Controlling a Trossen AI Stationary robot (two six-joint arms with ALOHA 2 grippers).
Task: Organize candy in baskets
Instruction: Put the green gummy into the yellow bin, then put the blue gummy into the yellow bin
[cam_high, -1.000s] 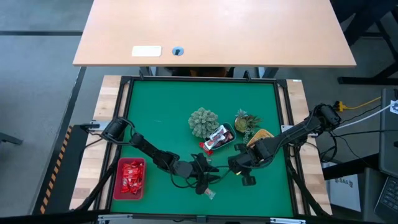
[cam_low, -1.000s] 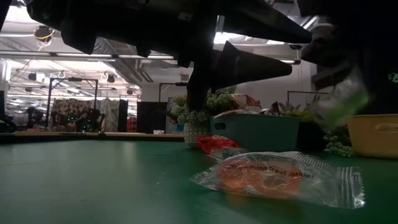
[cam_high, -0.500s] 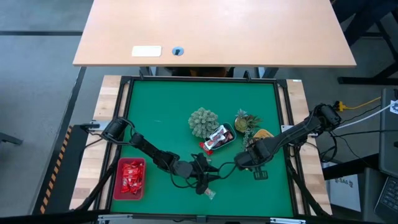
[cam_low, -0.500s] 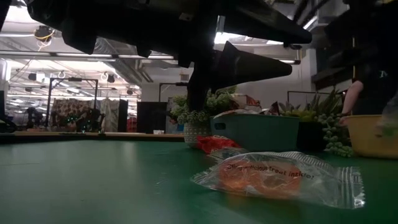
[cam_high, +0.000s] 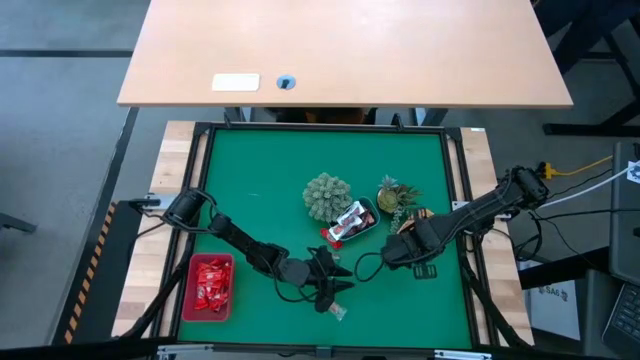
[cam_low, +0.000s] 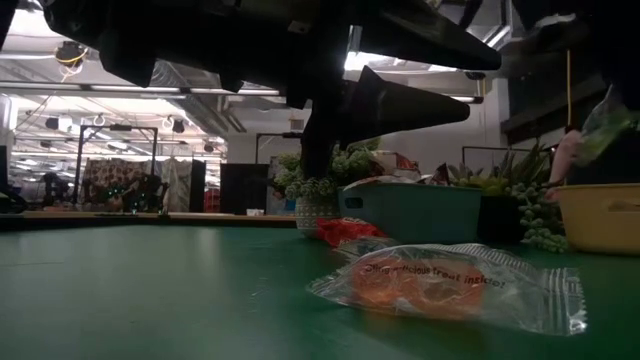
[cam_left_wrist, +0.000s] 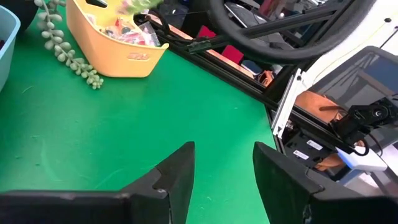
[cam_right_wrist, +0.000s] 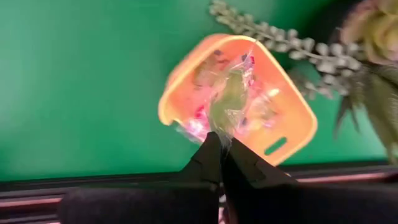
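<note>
My right gripper (cam_right_wrist: 221, 151) is shut on a clear-wrapped greenish candy (cam_right_wrist: 229, 93), straight above the yellow-orange basket (cam_right_wrist: 292, 134), which holds several sweets. In the low view this candy (cam_low: 605, 122) hangs above the basket (cam_low: 600, 215). My left gripper (cam_left_wrist: 224, 167) stands open over bare green mat near the table's front middle (cam_high: 335, 282). A clear packet with an orange sweet (cam_low: 440, 285) lies flat on the mat just below it. The red basket (cam_high: 210, 287) holds red candy. The pale blue basket (cam_high: 350, 222) holds several wrapped sweets. My right gripper pinches one edge of the candy's clear wrapper (cam_right_wrist: 219, 132) between its two fingertips. The fingers point down from above. The candy is lifted clear and sits over the yellow-orange basket without touching it.
Two green spiky plant ornaments (cam_high: 327, 195) (cam_high: 397, 195) stand at the mat's middle, and one trails a beaded strand (cam_left_wrist: 65, 53) beside the yellow-orange basket. A red sweet (cam_low: 345, 232) lies near the blue basket. A black frame borders the mat (cam_high: 462, 200).
My right gripper has risen and gone toward the table's right and far side, over the yellow-orange basket, tipping from a slant to pointing down. It stays shut, and the greenish candy has gone up with it.
</note>
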